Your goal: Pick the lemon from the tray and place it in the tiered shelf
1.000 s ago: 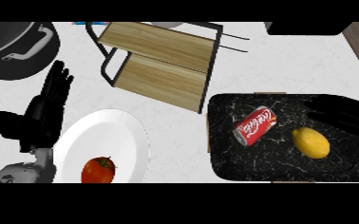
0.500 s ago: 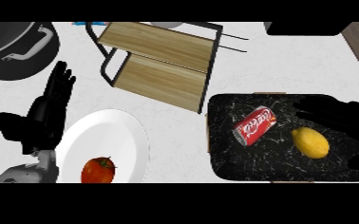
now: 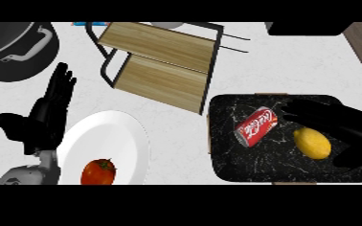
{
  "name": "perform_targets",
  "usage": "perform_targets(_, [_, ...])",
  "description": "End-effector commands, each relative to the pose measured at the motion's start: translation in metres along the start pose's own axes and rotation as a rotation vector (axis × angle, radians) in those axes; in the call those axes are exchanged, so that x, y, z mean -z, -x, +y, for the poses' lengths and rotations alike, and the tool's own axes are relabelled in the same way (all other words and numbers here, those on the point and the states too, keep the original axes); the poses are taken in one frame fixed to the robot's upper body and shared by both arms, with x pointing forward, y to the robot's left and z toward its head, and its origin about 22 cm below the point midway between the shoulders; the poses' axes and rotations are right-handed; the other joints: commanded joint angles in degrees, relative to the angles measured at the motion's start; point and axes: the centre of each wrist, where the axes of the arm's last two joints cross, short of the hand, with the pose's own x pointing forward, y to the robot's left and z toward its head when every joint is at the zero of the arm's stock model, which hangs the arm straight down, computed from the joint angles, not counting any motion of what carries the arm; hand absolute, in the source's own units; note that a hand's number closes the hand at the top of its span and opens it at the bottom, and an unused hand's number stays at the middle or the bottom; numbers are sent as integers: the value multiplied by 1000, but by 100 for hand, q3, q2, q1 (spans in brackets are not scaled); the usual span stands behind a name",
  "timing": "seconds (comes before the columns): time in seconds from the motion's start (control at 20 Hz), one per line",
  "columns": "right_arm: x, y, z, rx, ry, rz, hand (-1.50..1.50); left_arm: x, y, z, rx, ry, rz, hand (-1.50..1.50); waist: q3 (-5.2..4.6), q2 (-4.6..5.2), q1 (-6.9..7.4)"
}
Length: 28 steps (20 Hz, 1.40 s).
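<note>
Lying on the black tray (image 3: 233, 165) toward its right side, the lemon (image 3: 311, 142) sits just beside a red soda can (image 3: 254, 127). Right hand (image 3: 325, 119) hovers over the lemon, fingers stretched out, not closed on it. Tiered shelf (image 3: 159, 72) stands up-left of the tray. Left hand (image 3: 46, 112) rests open at the left edge, beside a white plate (image 3: 106, 134) with a tomato (image 3: 97, 171).

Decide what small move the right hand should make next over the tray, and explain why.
Probably lower the right hand and curl its fingers round the lemon. The hand hangs open over the tray, right beside the lemon. The lemon lies free next to the cola can and is not yet held.
</note>
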Motion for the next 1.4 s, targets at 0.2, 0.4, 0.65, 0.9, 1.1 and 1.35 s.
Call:
perform_targets(0.2, [7,10,21,35,-93,-28,-150,-11,3,10,-1,-18,12,0,1,0,12])
perform_targets(0.4, [29,10,16,-42,-83,-87,150,-13,-2,-16,-3,4,10,0,3,1,19])
perform_targets(0.65, [77,-37,27,-45,15,72,150,-2,-5,4,-29,-13,-11,0,-11,-21,-36])
perform_targets(0.9, [70,-31,68,132,-2,493,150,-7,-2,13,16,-41,16,0,-85,-134,-390])
perform_targets(1.1, [102,-53,71,171,54,641,150,-7,-1,14,17,-53,21,0,-68,-143,-423])
perform_targets(1.35, [148,-92,62,279,151,732,150,-9,3,14,14,-47,32,0,-47,-147,-303])
